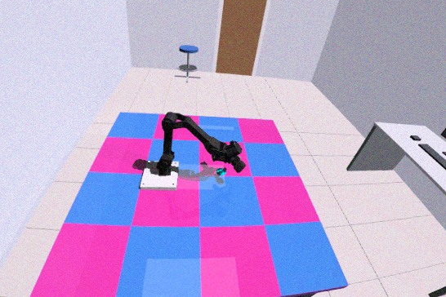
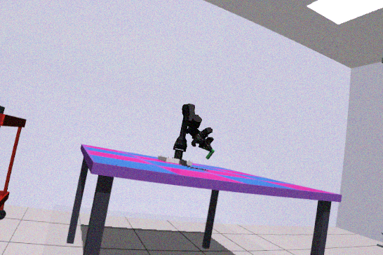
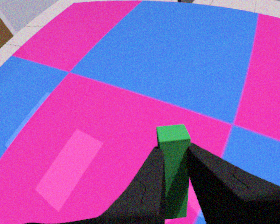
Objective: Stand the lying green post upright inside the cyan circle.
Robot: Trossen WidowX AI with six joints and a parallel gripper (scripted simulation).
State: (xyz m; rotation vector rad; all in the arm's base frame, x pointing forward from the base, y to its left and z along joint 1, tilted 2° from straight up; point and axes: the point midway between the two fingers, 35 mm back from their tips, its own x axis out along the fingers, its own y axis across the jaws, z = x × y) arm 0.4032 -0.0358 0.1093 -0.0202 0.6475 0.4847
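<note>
My gripper [image 1: 242, 165] [image 2: 209, 150] [image 3: 173, 151] is shut on the green post [image 2: 209, 155] [image 3: 173, 165]. In the exterior view the post hangs tilted, its lower end a little above the checkered pink and blue table [image 1: 229, 211] [image 2: 210, 182]. In the wrist view the post sticks out between the two dark fingers, its square end facing the camera. The cyan circle [image 1: 221, 172] lies on the table just below and left of the gripper in the top view, partly in the arm's shadow. The post is hidden by the gripper in the top view.
The arm stands on a white base plate [image 1: 159, 181] [image 2: 172, 160] left of the circle. Off the table are a blue stool [image 1: 188, 50], a brown door [image 1: 242, 24], a grey desk [image 1: 402, 146] at the right and a red cart [image 2: 10, 143] at the left.
</note>
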